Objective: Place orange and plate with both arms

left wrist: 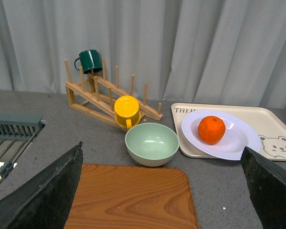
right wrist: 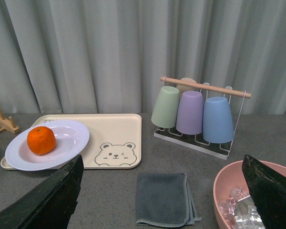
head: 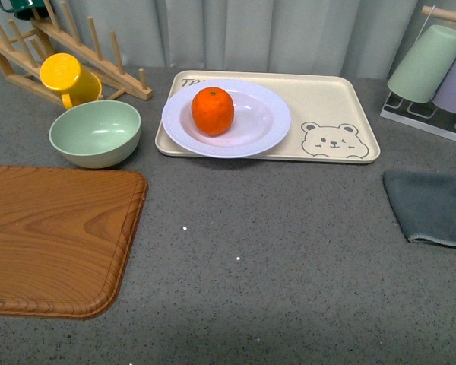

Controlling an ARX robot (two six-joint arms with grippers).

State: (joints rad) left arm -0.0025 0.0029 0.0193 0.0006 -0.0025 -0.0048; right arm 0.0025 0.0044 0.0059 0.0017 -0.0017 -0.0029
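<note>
An orange [head: 213, 111] sits inside a white plate [head: 262, 129], a little toward the plate's 9 o'clock side in the front view, its base in plain view. The plate rests on the left half of a beige bear tray [head: 349, 106], overhanging the tray's near edge slightly; printed lettering at the tray's far left corner is mostly covered by the plate and cannot be read. At 9 o'clock from the plate stands a pale green bowl [head: 95, 134], and just behind it a yellow mug [head: 67, 79] lies on its side against a wooden rack [head: 99, 65], which is cut off at the frame's upper left. A wooden cutting board [head: 53, 236] fills the near left, its left part out of frame. At 4 o'clock from the tray lies a folded grey cloth [head: 433, 205], clipped by the right edge. Neither arm appears in the front view. In the left wrist view the left gripper [left wrist: 157, 200] shows only two dark fingertips at the frame's corners, spread wide with nothing between them. The right gripper [right wrist: 167, 200] looks the same, spread wide and empty; beside it a pink bowl [right wrist: 229, 183] of ice is partly cut off.
</note>
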